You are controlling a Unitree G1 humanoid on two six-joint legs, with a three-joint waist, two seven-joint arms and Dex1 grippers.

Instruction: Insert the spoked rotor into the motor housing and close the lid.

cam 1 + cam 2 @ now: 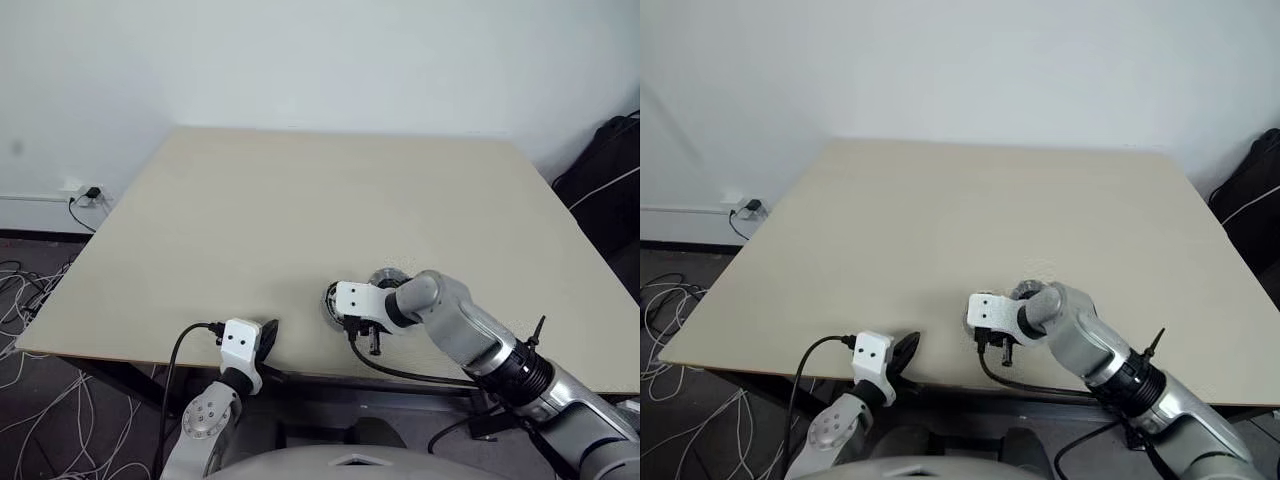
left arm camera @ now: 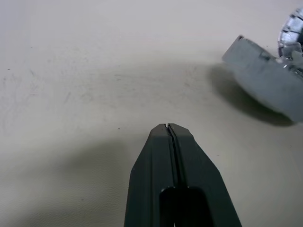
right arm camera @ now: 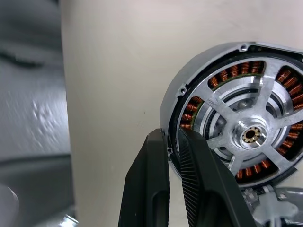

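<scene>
The motor housing (image 3: pixel 176 90) is a grey cup ringed inside with copper windings. The silver spoked rotor (image 3: pixel 222 113) sits inside it, its hub in the centre. My right gripper (image 3: pixel 173 135) is shut on the housing's rim, one finger outside and one inside. In the left wrist view the housing (image 2: pixel 265 75) shows its grey outside, looks tilted, and casts a shadow on the table. A shiny ribbed rim, probably the lid (image 2: pixel 292 26), lies just behind it. My left gripper (image 2: pixel 169 126) is shut on nothing, low over the table's near edge, to the left of the housing.
The beige table (image 1: pixel 300 200) stretches far ahead and to both sides. Its front edge (image 1: pixel 120 355) runs just under both hands. Cables (image 1: pixel 30 290) lie on the floor at the left, and a black bag (image 1: pixel 610 170) stands at the right.
</scene>
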